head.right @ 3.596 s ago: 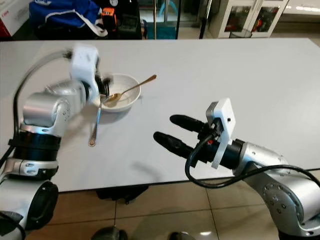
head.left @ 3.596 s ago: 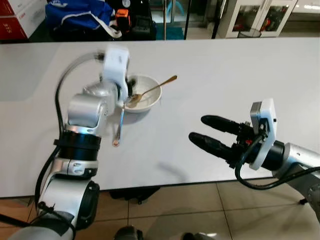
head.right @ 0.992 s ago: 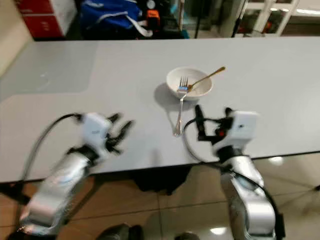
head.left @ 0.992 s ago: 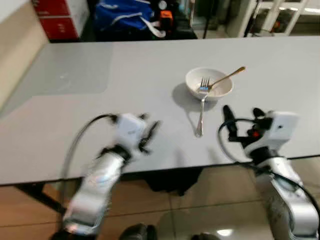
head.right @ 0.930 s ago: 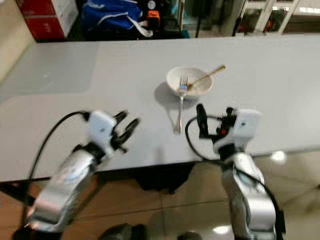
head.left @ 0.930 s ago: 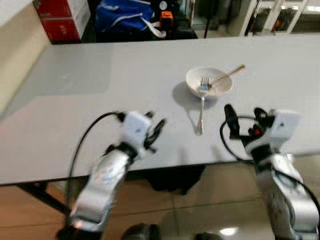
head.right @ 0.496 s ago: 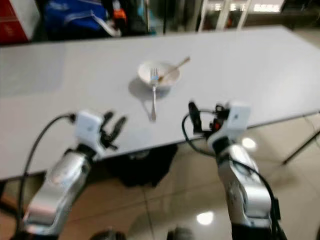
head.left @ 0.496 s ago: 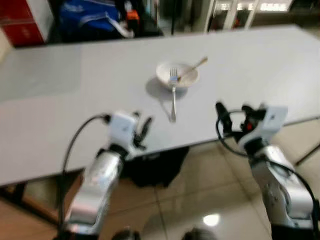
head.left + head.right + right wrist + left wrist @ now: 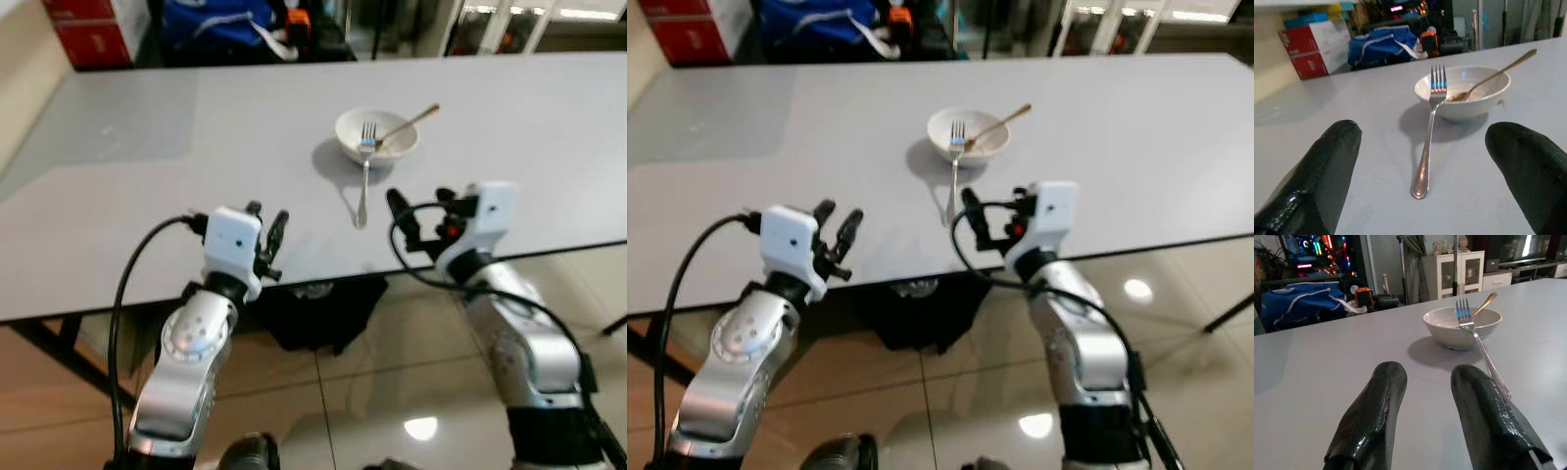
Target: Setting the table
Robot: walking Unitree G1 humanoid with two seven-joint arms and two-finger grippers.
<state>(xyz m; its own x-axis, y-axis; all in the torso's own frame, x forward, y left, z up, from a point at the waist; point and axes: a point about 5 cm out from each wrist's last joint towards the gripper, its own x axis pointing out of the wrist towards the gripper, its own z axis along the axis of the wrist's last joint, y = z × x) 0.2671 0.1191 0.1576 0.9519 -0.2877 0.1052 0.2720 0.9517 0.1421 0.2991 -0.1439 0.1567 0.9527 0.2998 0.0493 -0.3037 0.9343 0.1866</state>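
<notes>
Table comes first, a long pale grey top reaching across the head views, with a tiled floor below its near edge. Behind its far edge sit a blue bag and red boxes. Two silver arms rise from below. Left tool hovers over the table's near edge with its two black fingers a small gap apart, holding nothing. Right tool sits near the edge too, fingers spread wide (also holding nothing), the fork handle just ahead of it. Toward the middle of the table stands a white bowl. A silver fork leans tines-up on its near rim, handle end on the table. A gold spoon lies in the bowl, handle over the far rim.
</notes>
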